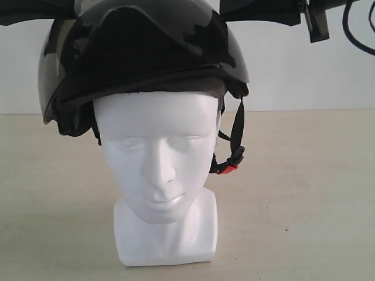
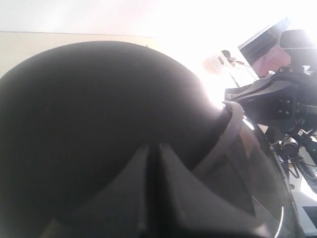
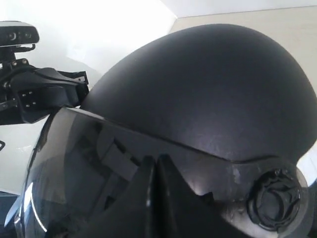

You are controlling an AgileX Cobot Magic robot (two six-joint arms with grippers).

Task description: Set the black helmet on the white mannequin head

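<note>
Head (image 1: 158, 152) stands on counter (image 1: 304, 205) close to the front edge, about mid-width. Helmet (image 1: 140, 52) is on it, rim down at the brow and a bit skewed toward the left arm's side. Strap (image 1: 237, 129) hangs loose, red buckle (image 1: 227, 170) by the jaw. Looks basically done; what's left is backing the arms off, maybe squaring it. Left pincer (image 2: 153, 148) and right pincer (image 3: 156, 159) are both together, gripping nothing, tips at the shell; can't tell if they touch it. Counter is pale matte beige, plain white wall (image 1: 304, 70) behind.

Black pointed right claw (image 3: 156, 159), black cable (image 1: 350, 32)
</note>
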